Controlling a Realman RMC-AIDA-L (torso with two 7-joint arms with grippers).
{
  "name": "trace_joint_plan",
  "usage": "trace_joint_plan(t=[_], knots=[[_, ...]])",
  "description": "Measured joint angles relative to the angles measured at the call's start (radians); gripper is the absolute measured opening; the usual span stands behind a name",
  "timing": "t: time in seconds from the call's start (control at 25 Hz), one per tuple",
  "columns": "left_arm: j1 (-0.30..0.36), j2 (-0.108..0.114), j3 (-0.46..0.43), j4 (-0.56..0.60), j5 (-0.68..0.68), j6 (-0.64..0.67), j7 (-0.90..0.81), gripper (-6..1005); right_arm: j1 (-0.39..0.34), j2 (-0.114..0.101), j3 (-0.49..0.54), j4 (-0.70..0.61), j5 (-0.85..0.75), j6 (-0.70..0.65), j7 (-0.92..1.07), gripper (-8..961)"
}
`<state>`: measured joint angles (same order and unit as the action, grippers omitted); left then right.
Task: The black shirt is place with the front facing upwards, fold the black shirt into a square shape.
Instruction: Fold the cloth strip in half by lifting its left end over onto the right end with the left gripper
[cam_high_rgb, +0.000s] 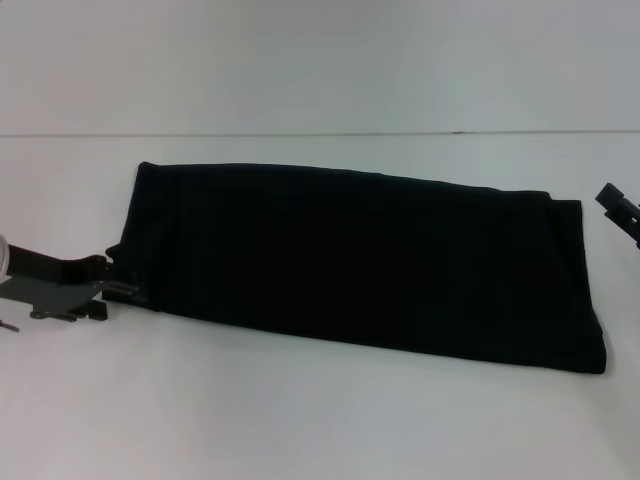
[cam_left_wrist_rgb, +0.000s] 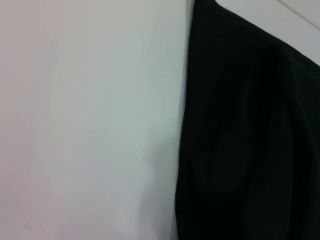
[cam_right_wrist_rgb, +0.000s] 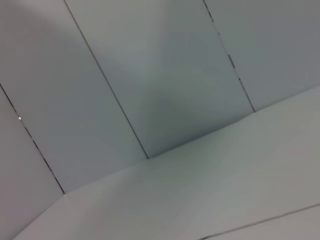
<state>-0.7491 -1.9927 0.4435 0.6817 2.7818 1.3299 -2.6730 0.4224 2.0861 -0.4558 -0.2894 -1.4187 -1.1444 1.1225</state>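
Black shirt (cam_high_rgb: 360, 260), a long folded band on white table (cam_high_rgb: 300, 420); left gripper (cam_high_rgb: 118, 283) at its left edge, jaw state unclear.

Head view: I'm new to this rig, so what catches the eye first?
The black shirt, folded into a long band, lies across the white table. The left hand sits at the band's left end, and the right hand shows just past its right end, at the frame edge.
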Motion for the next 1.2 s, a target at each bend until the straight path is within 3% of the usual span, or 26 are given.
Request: trace_joint_plan(t=[1.04, 1.2], knots=[[-0.014, -0.01, 0.016, -0.047, -0.012, -0.126, 0.008, 651, 0.0, 0.0, 0.006, 0.021, 0.001, -0.002, -0.007, 886], [-0.015, -0.011, 0.016, -0.048, -0.015, -0.126, 0.023, 469, 0.001, 0.0, 0.006, 0.021, 0.001, -0.001, -0.007, 886]])
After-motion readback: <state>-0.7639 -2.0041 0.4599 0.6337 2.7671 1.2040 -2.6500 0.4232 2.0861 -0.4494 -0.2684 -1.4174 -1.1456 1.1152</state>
